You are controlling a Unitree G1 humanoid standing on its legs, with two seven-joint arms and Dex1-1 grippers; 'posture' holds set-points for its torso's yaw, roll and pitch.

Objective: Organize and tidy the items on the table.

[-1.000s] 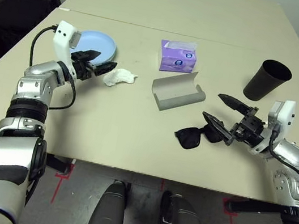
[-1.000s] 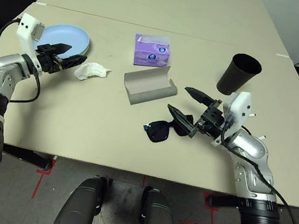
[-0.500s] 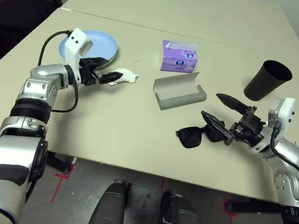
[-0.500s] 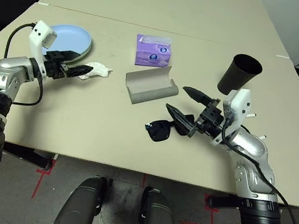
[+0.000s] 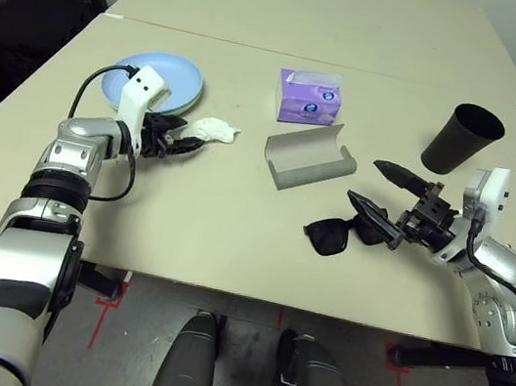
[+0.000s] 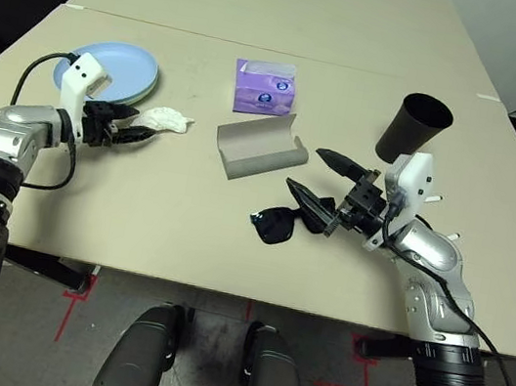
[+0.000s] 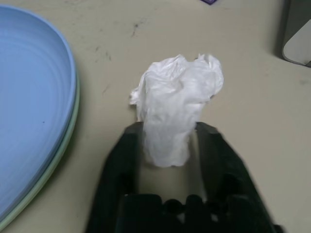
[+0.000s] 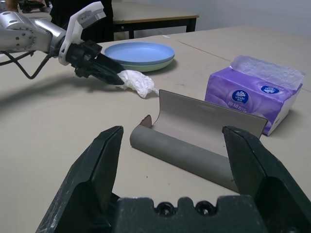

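1. Left hand pinches the tissue wad on the counter beside the stacked plates.
2. Right hand gapes empty.
3. Sunglasses, open case untidied.

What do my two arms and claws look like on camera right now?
Both forearms are ribbed silver metal with black joint bands. Each wrist carries a white camera block fed by a black cable. The left claw and right claw each have two black tapered fingers.
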